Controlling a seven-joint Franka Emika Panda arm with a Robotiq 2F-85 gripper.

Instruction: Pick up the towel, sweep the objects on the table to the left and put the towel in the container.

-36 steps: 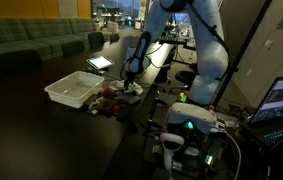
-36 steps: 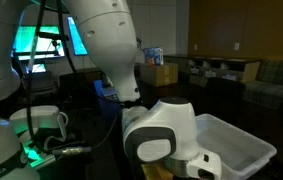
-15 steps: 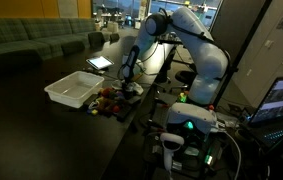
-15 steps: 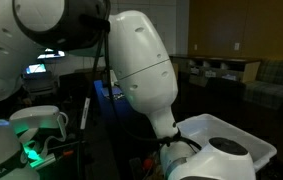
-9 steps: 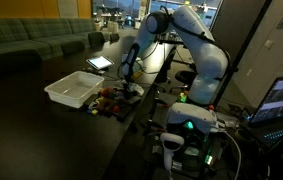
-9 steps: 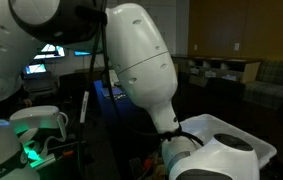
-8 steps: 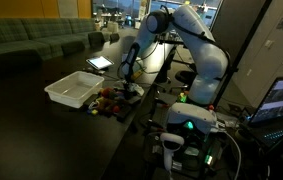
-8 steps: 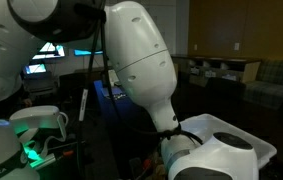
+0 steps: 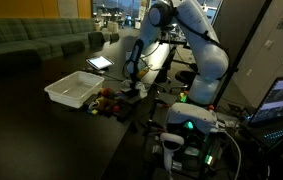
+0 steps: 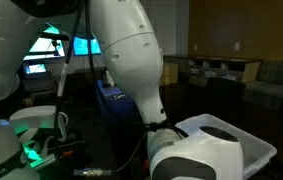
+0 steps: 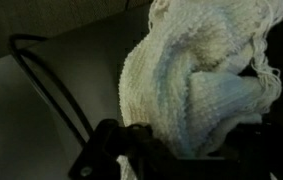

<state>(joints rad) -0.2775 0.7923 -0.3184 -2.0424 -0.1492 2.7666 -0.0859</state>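
The white knitted towel (image 11: 196, 80) fills most of the wrist view, bunched up between the dark fingers (image 11: 109, 152) at the bottom edge. My gripper (image 11: 181, 158) is shut on the towel, a little above the dark table. In an exterior view the gripper (image 9: 133, 88) hangs at the table's near edge, just right of a small heap of coloured objects (image 9: 106, 100). The white container (image 9: 73, 90) stands to the left of that heap. In an exterior view the arm's white body hides all but part of the container (image 10: 253, 150); the objects and towel are hidden there.
A black cable (image 11: 53, 85) loops over the table beside the towel. A tablet (image 9: 100, 62) lies farther back on the table. Electronics with green lights (image 9: 186, 125) and a laptop (image 9: 281, 100) stand beside the robot base. Sofas line the far wall.
The jaws have closed on the towel. The arm also shifted and the wrist came down closer to the table.
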